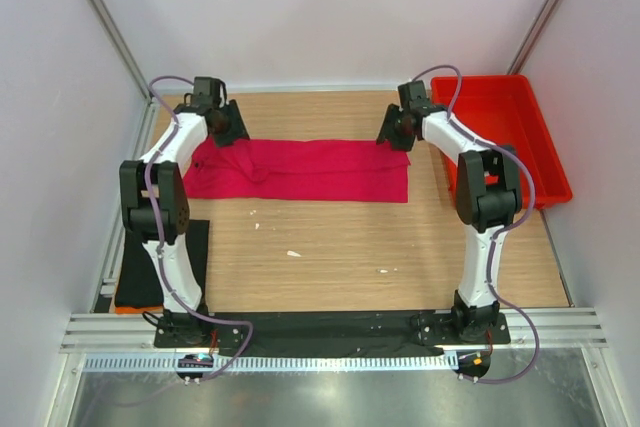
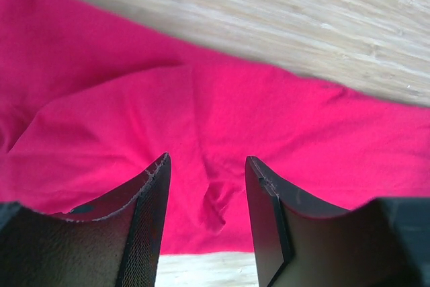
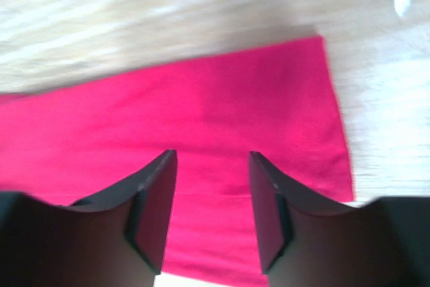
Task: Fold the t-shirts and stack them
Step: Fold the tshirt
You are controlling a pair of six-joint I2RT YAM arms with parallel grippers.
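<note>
- The table (image 1: 330,257) carries both shirts. The 2 arms reach from its near edge to its far half.
- The pink shirt (image 1: 310,172) lies across that far half as a long band, already doubled over by the look of it. Its long axis runs left to right, from 1 gripper to the other. The right end is flat with a square edge. The left end is rumpled, with a crease and a small pucker between the left fingers.
- The red tray (image 1: 500,112) sits at the far right, just beside the shirt's right end and apart from it.
- The black shirt (image 1: 198,257) lies at the near left, well apart from the pink one and partly hidden by the left arm.
- The left gripper (image 2: 207,159) hangs over the rumpled left end with its jaws apart and holds nothing. The tips do not touch the cloth.
- The right gripper (image 3: 213,154) is parted and empty too, over the flat right end by its far edge.
- Each arm is nearest its own end, so I judge the next fold brings the ends together along the long axis.
</note>
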